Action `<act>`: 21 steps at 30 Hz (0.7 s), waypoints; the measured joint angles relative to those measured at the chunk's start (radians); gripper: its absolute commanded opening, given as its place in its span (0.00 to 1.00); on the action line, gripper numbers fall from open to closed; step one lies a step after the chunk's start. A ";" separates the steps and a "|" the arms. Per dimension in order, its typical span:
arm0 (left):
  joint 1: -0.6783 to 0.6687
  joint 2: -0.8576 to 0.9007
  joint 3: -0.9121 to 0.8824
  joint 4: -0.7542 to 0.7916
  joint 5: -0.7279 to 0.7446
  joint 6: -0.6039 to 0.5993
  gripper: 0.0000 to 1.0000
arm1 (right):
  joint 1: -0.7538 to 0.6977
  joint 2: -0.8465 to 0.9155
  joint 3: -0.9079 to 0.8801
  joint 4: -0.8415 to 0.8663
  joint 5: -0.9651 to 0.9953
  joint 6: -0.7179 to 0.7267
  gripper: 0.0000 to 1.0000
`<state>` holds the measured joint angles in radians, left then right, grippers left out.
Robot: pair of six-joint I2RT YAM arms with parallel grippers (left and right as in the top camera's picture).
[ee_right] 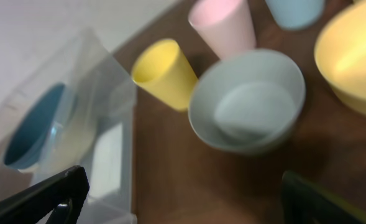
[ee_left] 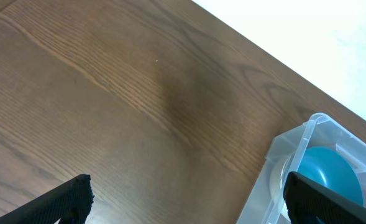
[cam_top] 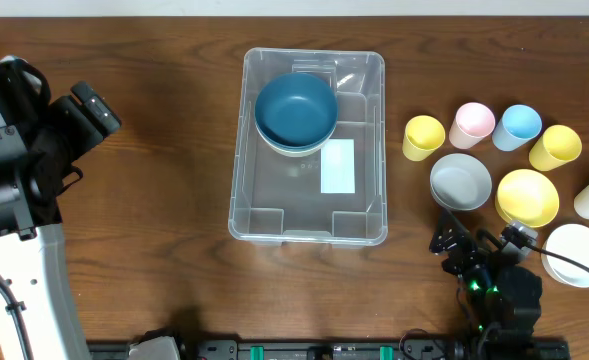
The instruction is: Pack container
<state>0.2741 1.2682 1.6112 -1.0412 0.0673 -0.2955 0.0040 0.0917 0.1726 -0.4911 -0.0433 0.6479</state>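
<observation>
Bowls (cam_top: 295, 112) in container (cam_top: 264, 190) (cups (cam_top: 423, 137) right)

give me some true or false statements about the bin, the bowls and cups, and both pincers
1. A blue bowl sits inside the container. True.
2. The grey bowl is inside the container. False: it stands on the table, outside the container.
3. The right pincer is open and holds nothing. True.
4. The pink cup lies on its side. False: it stands upright, mouth up.
5. The left pincer grips the blue bowl. False: it is open over bare table, apart from the container.
</observation>
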 measured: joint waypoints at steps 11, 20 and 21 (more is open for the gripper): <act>0.000 0.000 0.000 -0.001 0.000 0.000 0.98 | -0.005 0.314 0.479 -0.321 0.354 0.007 0.99; 0.000 0.000 0.000 -0.002 0.000 0.000 0.98 | -0.198 0.608 0.579 -0.446 0.536 0.050 0.99; 0.000 0.000 0.000 -0.001 0.000 0.000 0.98 | -0.227 0.635 0.579 -0.445 0.536 0.055 0.99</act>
<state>0.2741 1.2682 1.6112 -1.0424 0.0673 -0.2955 -0.2234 0.7269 0.7513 -0.9360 0.4923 0.7029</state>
